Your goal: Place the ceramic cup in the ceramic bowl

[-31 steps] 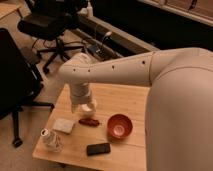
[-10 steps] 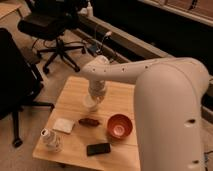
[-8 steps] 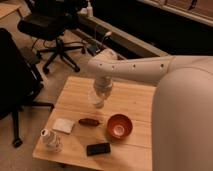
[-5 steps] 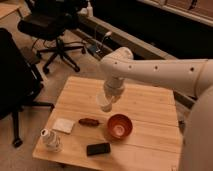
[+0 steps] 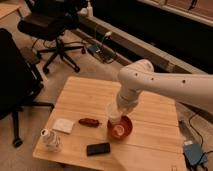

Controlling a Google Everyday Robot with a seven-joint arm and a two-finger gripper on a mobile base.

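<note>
The pincer [image 5: 116, 110] hung at the end of the white arm [image 5: 165, 85], which reached in over the right edge of the wooden table [image 5: 85, 95]. It was clenched on the ceramic cup [image 5: 113, 116], a pale whitish cup held upright and off the table. The cup sat over the left rim of the ceramic bowl [image 5: 121, 130]; whether its base touched that rim I could not tell. The bowl stood right of the table's middle, nearer the front edge than the back, its paler inner bottom showing.

Just left of the bowl lay a small red-brown object [image 5: 90, 122], apart from it. Farther left lay a flat white pad [image 5: 63, 125]. Near the front left corner stood a crinkled clear bottle [image 5: 50, 140] with a white cap. A black phone [image 5: 98, 148] lay near the front edge, below and left of the bowl, not touching it. Nothing lay inside the bowl under the cup.

Beyond the back left corner stood a black office chair [image 5: 50, 25], and another dark chair [image 5: 15, 75] stood off the left edge.
</note>
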